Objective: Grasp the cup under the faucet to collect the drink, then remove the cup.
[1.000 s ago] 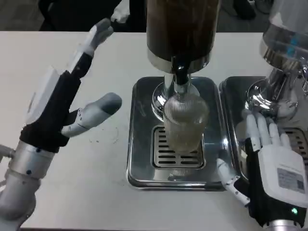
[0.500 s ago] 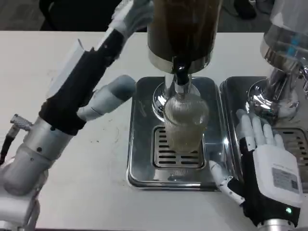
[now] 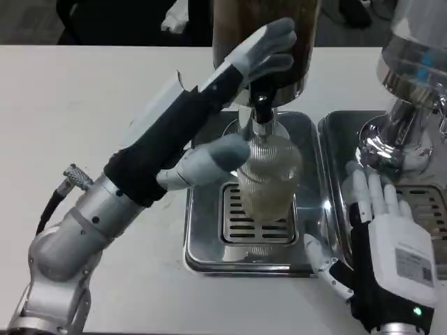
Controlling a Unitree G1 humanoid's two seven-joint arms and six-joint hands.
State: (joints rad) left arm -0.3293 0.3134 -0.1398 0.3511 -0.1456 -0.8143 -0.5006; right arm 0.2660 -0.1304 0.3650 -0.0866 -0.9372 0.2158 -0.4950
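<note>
Left hand (image 3: 209, 118) fingers (image 3: 269, 42) spread wide above the ribbed cup (image 3: 269, 178), holding nothing; a careless closing sweep could topple it.

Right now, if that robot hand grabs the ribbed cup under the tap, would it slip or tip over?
The cup looks tall and narrow, so a sideways nudge could tip it. Its ribbed wall probably gives some grip. It seems to be thin clear plastic, so a hard squeeze might dent it. It stands on the slotted grate.
</note>
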